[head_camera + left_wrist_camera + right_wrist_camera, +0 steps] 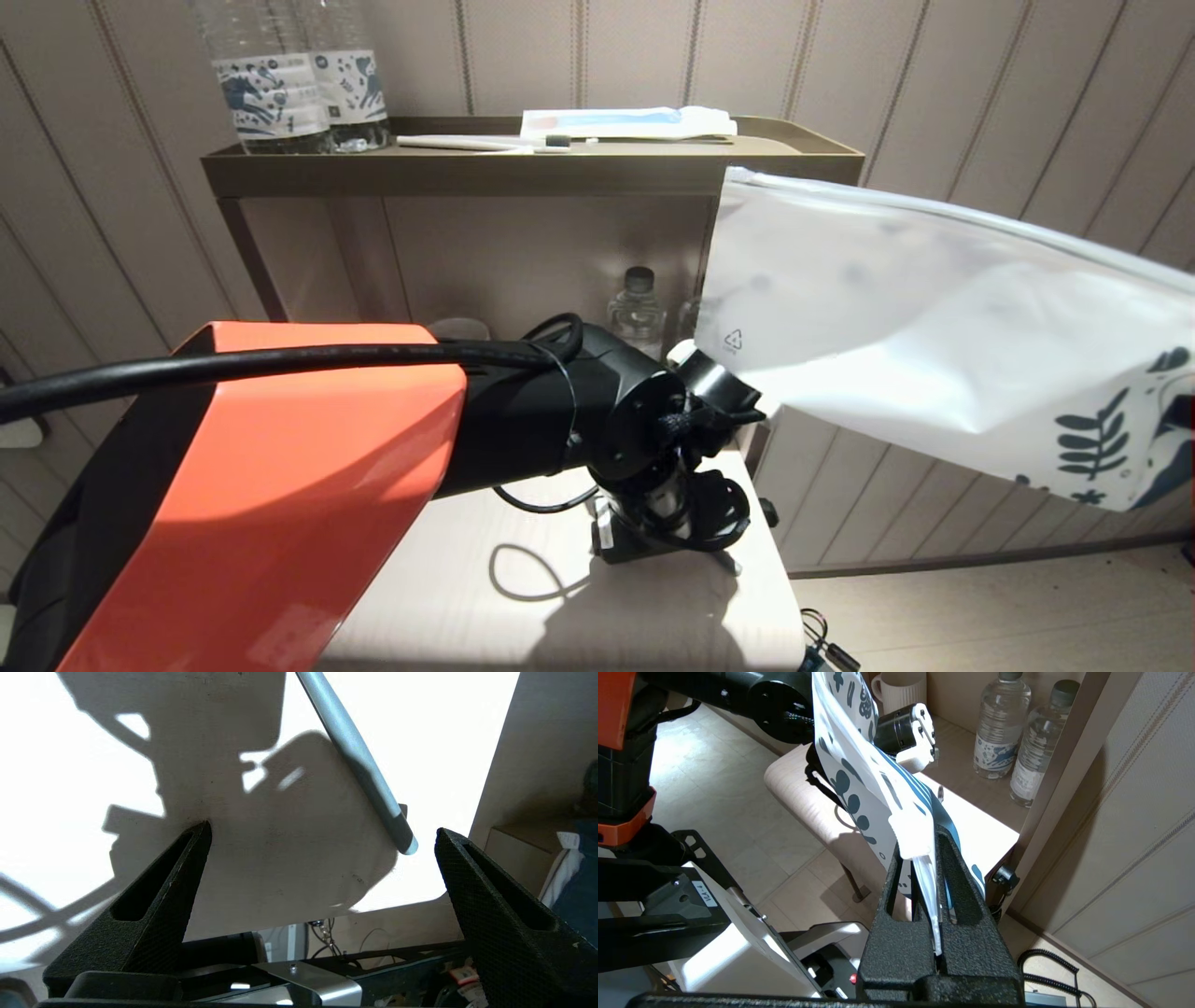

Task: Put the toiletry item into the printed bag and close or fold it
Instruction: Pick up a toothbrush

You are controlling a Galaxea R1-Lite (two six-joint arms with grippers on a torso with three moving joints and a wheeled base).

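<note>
Though not yet inside the printed bag (896, 317), shows the toiletry item (355, 751) slanting over the sunlit low table (653, 607).
Sits between the wide-apart fingers of the left gripper (322, 830), nearer one finger, touching neither; cannot tell whether resting on the tabletop or above it. Off to the right, held in the air beside the shelf (523, 173) by the right gripper (929, 842), clamped tight on the bag's leaf-printed end, strip edge uppermost. On the shelf top: water bottles (299, 84), a dark-bristled white toothbrush (485, 143), a white-and-blue packet (625, 121).

Orange arm shell (280, 485), black cable (280, 359), textured black fingers (154, 905)
</note>
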